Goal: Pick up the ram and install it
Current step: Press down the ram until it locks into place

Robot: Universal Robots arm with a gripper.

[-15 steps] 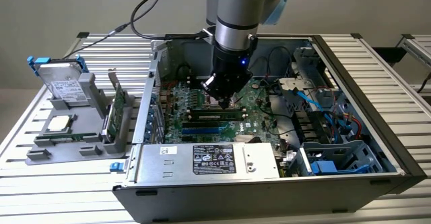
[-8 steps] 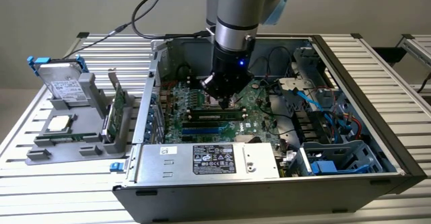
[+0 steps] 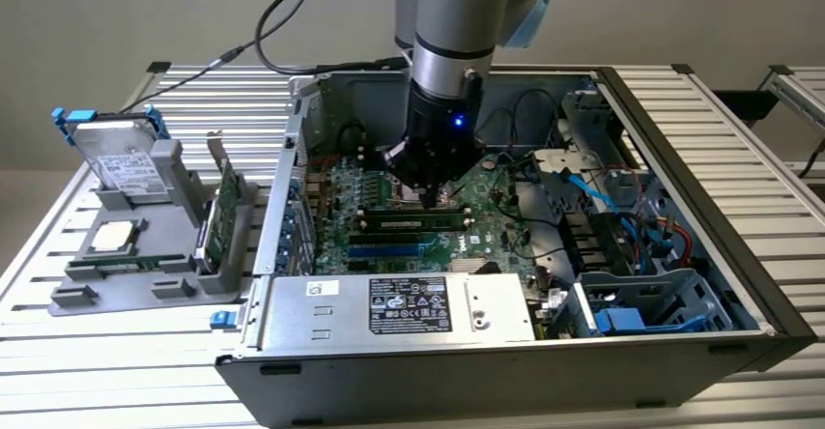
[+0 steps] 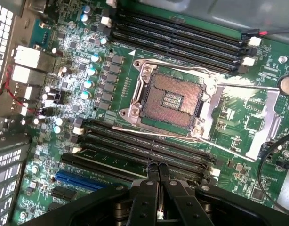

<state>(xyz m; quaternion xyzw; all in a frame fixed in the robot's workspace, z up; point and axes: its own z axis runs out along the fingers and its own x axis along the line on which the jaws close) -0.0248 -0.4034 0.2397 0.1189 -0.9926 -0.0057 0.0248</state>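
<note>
RAM [image 3: 415,222] is seen seated in a centre-frame motherboard slot [image 4: 144,155], gripper [image 4: 158,170] fingers pressed together above it; install step judged nearly done, seating check needed.

Even bright light; glare on socket frame [image 4: 208,101]; exterior view soft, case interior [image 3: 516,129] shadowed.

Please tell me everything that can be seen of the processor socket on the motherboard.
The processor socket is square and empty: a field of fine golden contacts with a dark patch of tiny parts in its middle, framed in shiny metal. Its metal cover plate is swung open beside it. It lies flat on the green motherboard, between two banks of black memory slots.
</note>
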